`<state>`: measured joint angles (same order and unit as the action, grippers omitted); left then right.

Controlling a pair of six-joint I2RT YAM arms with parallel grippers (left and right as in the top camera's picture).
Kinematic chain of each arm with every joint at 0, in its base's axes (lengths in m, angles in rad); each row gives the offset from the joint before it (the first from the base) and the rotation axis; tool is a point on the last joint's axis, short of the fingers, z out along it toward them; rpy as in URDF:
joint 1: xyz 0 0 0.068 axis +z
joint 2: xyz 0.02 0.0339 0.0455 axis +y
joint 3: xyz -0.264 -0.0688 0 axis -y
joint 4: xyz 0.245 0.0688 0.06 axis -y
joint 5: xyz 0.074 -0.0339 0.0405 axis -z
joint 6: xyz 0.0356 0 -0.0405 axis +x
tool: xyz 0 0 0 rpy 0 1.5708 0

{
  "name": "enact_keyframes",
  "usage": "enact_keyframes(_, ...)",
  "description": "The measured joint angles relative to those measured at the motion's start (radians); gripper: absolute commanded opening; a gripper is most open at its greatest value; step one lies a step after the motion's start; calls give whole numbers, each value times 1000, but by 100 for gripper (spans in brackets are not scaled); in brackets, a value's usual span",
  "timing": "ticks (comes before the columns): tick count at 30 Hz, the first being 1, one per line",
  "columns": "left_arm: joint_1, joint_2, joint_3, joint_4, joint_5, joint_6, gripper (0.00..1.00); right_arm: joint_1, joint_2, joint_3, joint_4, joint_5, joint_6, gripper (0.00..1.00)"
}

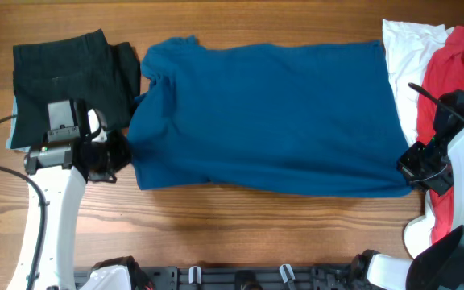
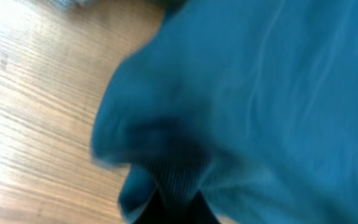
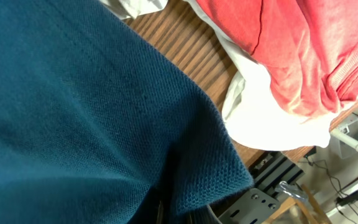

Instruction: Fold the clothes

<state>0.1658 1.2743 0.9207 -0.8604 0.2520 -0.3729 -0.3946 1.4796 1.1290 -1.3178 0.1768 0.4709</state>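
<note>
A large dark blue short-sleeved shirt (image 1: 272, 113) lies spread across the middle of the wooden table, its front edge held up off it by both grippers. My left gripper (image 1: 118, 157) is shut on the shirt's front left corner; the left wrist view shows blue cloth (image 2: 229, 93) bunched over the jaws. My right gripper (image 1: 409, 171) is shut on the shirt's front right corner, and the right wrist view shows blue knit (image 3: 104, 112) pinched between the fingers. A folded black garment (image 1: 71, 76) lies at the far left. A white garment (image 1: 409, 64) and a red garment (image 1: 457, 80) lie at the right.
The red cloth (image 3: 291, 50) and white cloth (image 3: 272, 112) lie close beside my right gripper, reaching the table's right edge. A black rail (image 1: 240, 278) runs along the table's front edge. Bare wood (image 1: 256, 225) lies in front of the shirt.
</note>
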Motion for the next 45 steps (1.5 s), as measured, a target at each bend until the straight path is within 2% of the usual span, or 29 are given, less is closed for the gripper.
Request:
enact_keyframes(2,0,30,-13,134,10,-1,12,0,0,-1,4,0,0,4)
enact_keyframes(3,-2,47,-14,190,16,-3,22,0,0,-2,8,0,0,4)
enact_keyframes(4,-8,68,-14,246,25,-7,24,0,0,-2,14,-2,0,4)
enact_keyframes(5,-17,91,-14,290,28,-12,31,0,0,-2,31,-5,0,4)
enact_keyframes(7,-39,145,-14,352,31,-13,50,0,0,-2,79,-23,-4,4)
enact_keyframes(8,-51,172,-14,358,31,-13,51,0,0,-2,97,-34,-11,4)
enact_keyframes(10,-77,230,-14,339,34,-11,46,0,0,-2,130,-53,-27,4)
enact_keyframes(12,-99,279,-14,283,35,-13,31,0,0,-2,136,-60,-35,4)
enact_keyframes(13,-111,295,-17,217,41,-10,30,0,0,-2,138,-65,-45,5)
enact_keyframes(18,-113,260,-19,100,90,13,31,0,0,-2,149,-72,-64,5)
enact_keyframes(23,-115,167,-19,46,102,50,31,0,0,-2,149,-72,-72,5)
enact_keyframes(27,-147,158,-19,14,87,76,31,0,0,-2,149,-72,-72,5)
enact_keyframes(31,-188,164,-58,40,21,83,32,0,0,-2,149,-72,-72,5)
enact_keyframes(37,-197,176,-153,168,-20,83,36,0,0,-2,149,-72,-72,5)
enact_keyframes(45,-207,201,-171,233,-23,83,32,0,0,-2,148,-72,-72,5)
